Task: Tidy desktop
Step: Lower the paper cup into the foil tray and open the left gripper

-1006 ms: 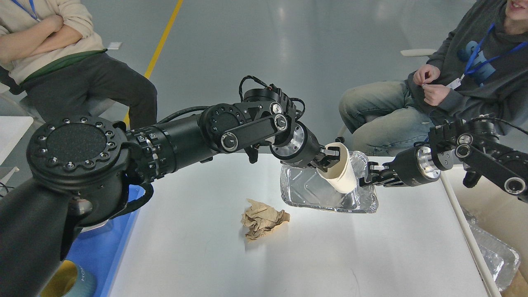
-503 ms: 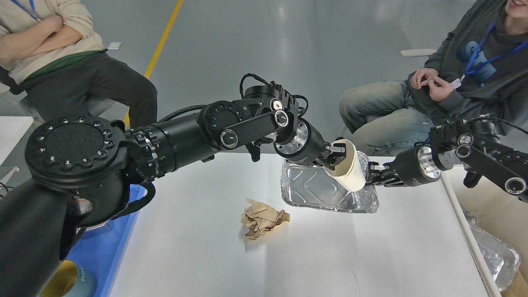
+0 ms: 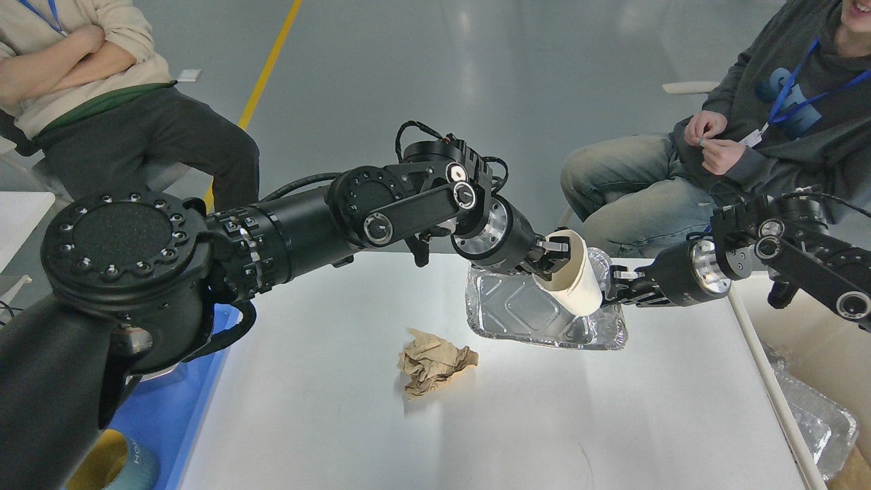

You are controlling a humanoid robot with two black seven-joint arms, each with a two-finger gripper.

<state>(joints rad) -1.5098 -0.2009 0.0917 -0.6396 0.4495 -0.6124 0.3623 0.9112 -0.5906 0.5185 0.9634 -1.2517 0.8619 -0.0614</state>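
On the desk (image 3: 476,422), near the far edge, left claw (image 3: 548,255) clenches a paper cup (image 3: 571,282) by its rim, tilted over a foil tray (image 3: 524,313). Right claw (image 3: 620,289) grips the tray's right rim, lifting that side. Crumpled brown paper (image 3: 432,361) lies untouched mid-desk. Foil trays (image 3: 816,422) already sit in the bin at right. Tidying looks partway: cup, tray, paper remain.

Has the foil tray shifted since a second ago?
Yes. The foil tray has moved slightly right and up, away from the crumpled paper, which stayed put on the desktop.
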